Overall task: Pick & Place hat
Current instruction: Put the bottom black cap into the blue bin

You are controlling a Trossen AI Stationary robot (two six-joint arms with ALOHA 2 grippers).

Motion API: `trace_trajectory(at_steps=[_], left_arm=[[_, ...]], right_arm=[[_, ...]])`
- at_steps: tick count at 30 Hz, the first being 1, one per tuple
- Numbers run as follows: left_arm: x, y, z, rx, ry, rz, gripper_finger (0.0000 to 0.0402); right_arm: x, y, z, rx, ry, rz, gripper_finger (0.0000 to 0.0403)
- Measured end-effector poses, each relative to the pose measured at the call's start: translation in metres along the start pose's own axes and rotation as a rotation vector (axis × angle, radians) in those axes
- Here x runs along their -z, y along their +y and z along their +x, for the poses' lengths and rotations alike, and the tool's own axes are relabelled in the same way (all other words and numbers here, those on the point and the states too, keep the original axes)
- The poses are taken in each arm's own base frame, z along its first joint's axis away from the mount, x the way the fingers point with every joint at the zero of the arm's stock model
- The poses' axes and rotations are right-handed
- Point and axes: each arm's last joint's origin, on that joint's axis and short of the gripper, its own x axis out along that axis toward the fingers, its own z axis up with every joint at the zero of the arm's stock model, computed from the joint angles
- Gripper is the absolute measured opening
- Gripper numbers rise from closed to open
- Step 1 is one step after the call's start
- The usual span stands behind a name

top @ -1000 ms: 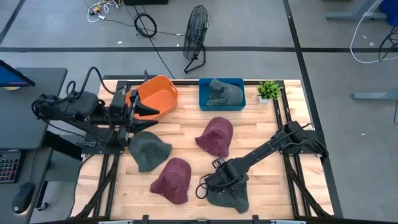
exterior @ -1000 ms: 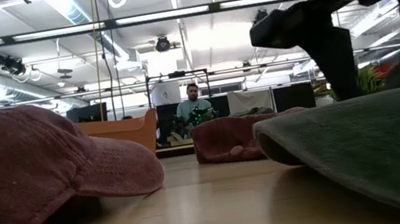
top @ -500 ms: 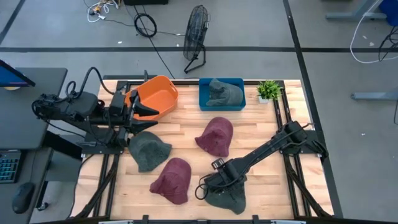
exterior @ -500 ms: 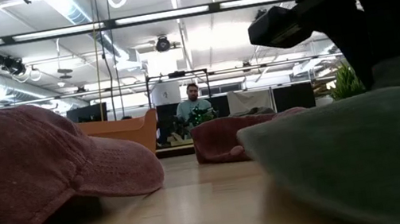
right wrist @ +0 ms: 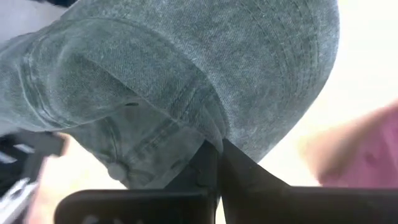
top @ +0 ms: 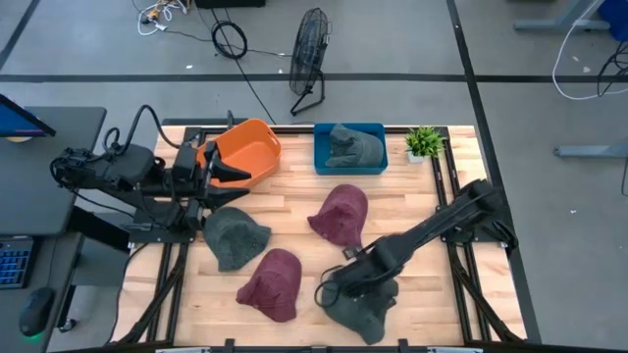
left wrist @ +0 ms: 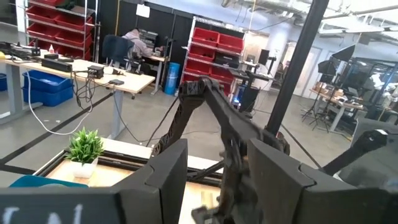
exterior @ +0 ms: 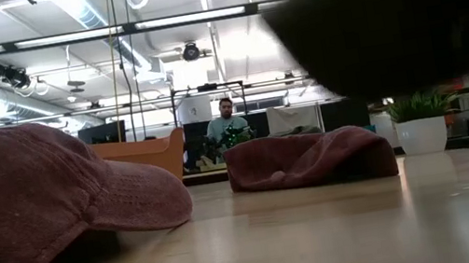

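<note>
Lifting the grey hat (top: 361,312) off the table's (top: 412,235) near edge.
Our right gripper (right wrist: 217,163) pinches only a fold of cloth, fingers together; we judge that thin hold could slip.

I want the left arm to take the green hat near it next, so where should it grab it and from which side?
Judging by the high view, the green hat lies flat on the table, crown domed up. Come straight down and pinch its soft crown or a brim fold. The left end effector waits just beyond it, beside the orange bin.
</note>
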Motion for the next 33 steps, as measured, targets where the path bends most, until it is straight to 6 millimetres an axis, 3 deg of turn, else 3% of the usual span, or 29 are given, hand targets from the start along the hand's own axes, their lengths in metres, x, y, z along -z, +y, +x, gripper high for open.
trace_trajectory(at_steps=[4, 9, 16, 24, 29, 33], left_arm=[[-0.004, -0.001, 0.000, 0.009, -0.038, -0.015, 0.0174], [-0.006, -0.001, 0.000, 0.013, -0.056, -0.016, 0.0173], [-0.009, -0.002, -0.001, 0.021, -0.092, -0.010, 0.0173], [-0.010, -0.002, -0.001, 0.016, -0.098, -0.010, 0.0173], [-0.010, -0.002, -0.001, 0.004, -0.100, -0.013, 0.0173], [-0.010, -0.002, -0.001, 0.004, -0.099, -0.020, 0.0173]], right_arm=[[0.024, 0.001, -0.049, 0.004, -0.037, 0.046, 0.0002], [0.058, -0.006, -0.106, 0.127, -0.146, 0.148, 0.0001], [0.102, -0.029, -0.164, 0.350, -0.355, 0.354, 0.0001], [0.132, -0.073, -0.199, 0.794, -0.582, 0.878, 0.0000], [0.143, -0.110, -0.203, 0.869, -0.681, 1.258, 0.0001], [0.150, -0.138, -0.203, 0.909, -0.702, 1.439, 0.0003]])
